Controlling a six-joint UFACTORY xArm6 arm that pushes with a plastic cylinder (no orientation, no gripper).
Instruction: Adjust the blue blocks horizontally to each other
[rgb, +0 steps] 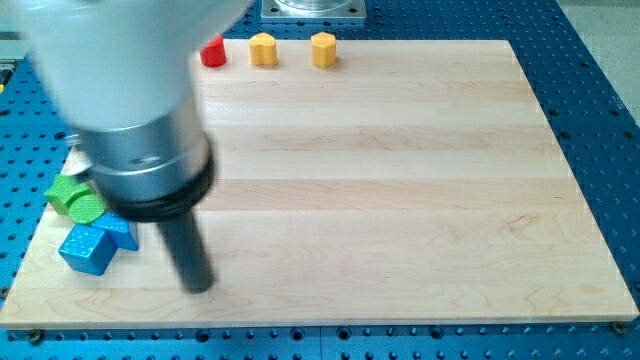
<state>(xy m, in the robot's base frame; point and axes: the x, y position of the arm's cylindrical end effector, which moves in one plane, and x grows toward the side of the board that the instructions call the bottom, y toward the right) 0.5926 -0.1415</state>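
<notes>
my tip (199, 287) set down bare, just right of blue cube (86, 249) | second blue block (122, 233) partly hidden by arm

We see our tip (200, 287) on pale wooden bench (400, 200), just right of two touching blue blocks (86, 249) (122, 232). Green blocks (70, 193) above them. Red block (212, 52), yellow heart-shaped block, yellow hexagonal block (262, 49) (323, 48) at view's top.

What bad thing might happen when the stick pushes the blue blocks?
The blue blocks sit near the board's left-bottom edge, so a push from my tip on their right might slide them off. The green blocks touch them and may get shoved too. The arm hides part of the cluster.
</notes>
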